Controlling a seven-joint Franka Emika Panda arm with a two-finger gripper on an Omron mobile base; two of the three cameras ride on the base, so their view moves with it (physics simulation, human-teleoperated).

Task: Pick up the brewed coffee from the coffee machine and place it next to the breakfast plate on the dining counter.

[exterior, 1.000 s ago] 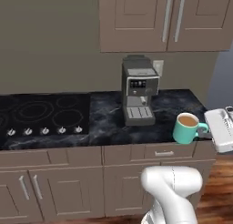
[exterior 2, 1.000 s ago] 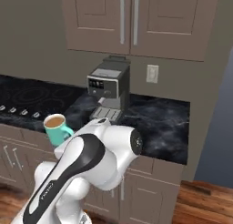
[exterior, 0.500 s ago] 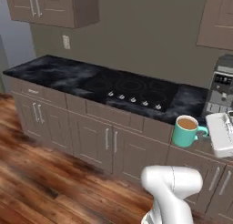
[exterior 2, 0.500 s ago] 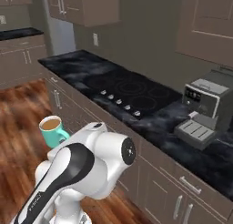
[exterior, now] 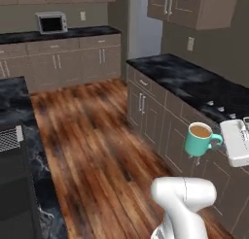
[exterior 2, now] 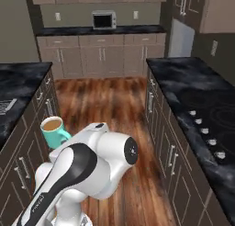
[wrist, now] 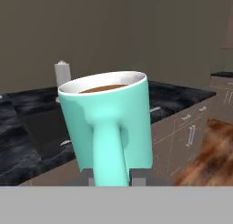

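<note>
A teal mug (exterior: 200, 140) of coffee is carried in mid-air by the gripper (wrist: 116, 175), upright, with brown liquid close to its white inner rim. In the hand view the mug rises directly in front of the gripper, its handle pointing back toward the camera, and the two dark fingertips (wrist: 139, 174) are seen pressed against either side of the handle's lower part. The jaws are closed almost fully on that handle.

The mug is judged rigid, smooth and probably slippery, fairly light, and breakable if dropped. Since it is nearly full, any tilt or jolt is likely to cause a spill. A hold on the handle is narrow, so the mug could pivot between the fingers; it should be kept level and moved gently.

In the left base view the white hand (exterior: 237, 142) is held out level, beside the mug, above the arm's white elbow (exterior: 184, 195). In the right base view the arm (exterior 2: 90, 164) is folded close to the base, with the mug just above its shoulder. Beyond the mug, a black marble counter (wrist: 27, 127) is seen, lower than the mug.
</note>
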